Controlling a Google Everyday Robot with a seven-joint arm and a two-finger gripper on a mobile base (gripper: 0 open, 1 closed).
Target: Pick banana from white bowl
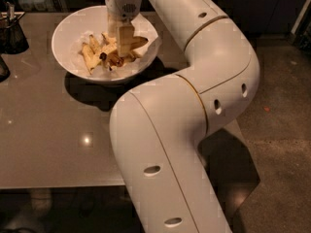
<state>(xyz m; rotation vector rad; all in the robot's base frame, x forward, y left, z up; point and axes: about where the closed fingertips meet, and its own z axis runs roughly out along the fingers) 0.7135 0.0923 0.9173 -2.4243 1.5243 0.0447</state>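
1. The gripper (pixel 124 41) is down inside the white bowl (pixel 64 39) at the far left of the table (pixel 48 130), among the fruit on the crumpled paper lining. Whether it is closed on anything cannot be told.
2. The banana (pixel 90 58) lies in the bowl's left half, just left of the gripper, with shorter, browner pieces (pixel 136 42) beside it.
3. Risk: closing here may catch a browner piece or the paper instead.
4. Risk: a grip near one end could let the curved fruit swing and slip on lifting.

Glossy white arm (pixel 165 144) (gripper (pixel 124 45) in bowl (pixel 62 40))
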